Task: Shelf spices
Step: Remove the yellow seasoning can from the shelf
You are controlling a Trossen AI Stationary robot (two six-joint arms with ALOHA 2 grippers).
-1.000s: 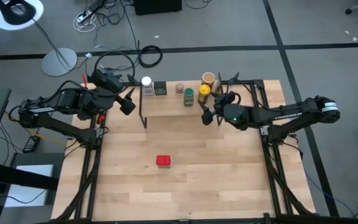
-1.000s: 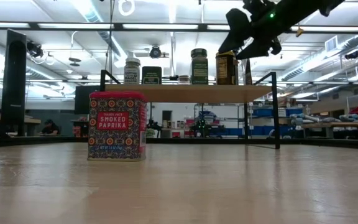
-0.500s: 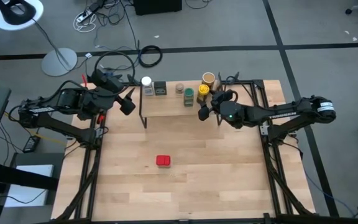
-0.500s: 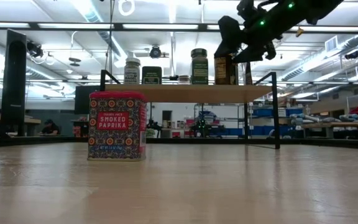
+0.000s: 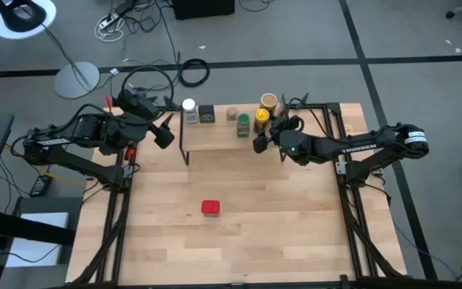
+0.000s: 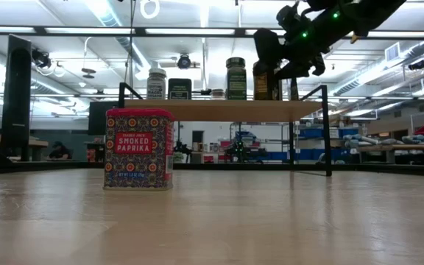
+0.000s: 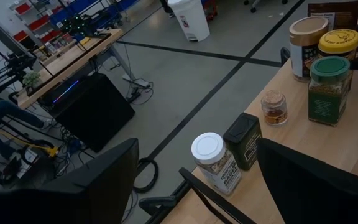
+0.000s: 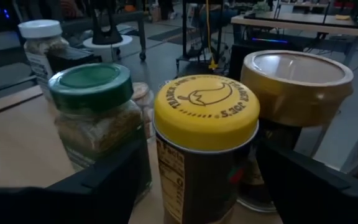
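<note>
1. Step in hand, as judged: seven items were seen on the shelf (image 5: pixel 215 138); only the red tin (image 5: pixel 210 208) was left on the worktop (image 5: pixel 295 225), well apart from the shelf, nr the middle.
2. Right end effector (image 5: pixel 264 135) was found at the shelf's right end, fingers spread either side of the yellow-lidded jar (image 8: pixel 205 146), not gripping it; jar stood upright on the board, fingers just starting to close to grip it.
3. Beside that jar: green-lidded jar (image 8: pixel 97 118), brown canister (image 8: pixel 294 106), brown pouch, then small tan-capped jar (image 7: pixel 274 107), dark tin (image 7: pixel 243 140), white-lidded jar (image 7: pixel 214 163).
4. Left end effector (image 5: pixel 164 132) was held open and empty off the shelf's left end, waiting.
5. Next move, as judged: fingers to be closed on the yellow-lidded jar.
6. Writing read: red tin "TRADER JOE'S SMOKED PAPRIKA"; yellow lid "TRADER JOE'S"; other labels illegible.
</note>
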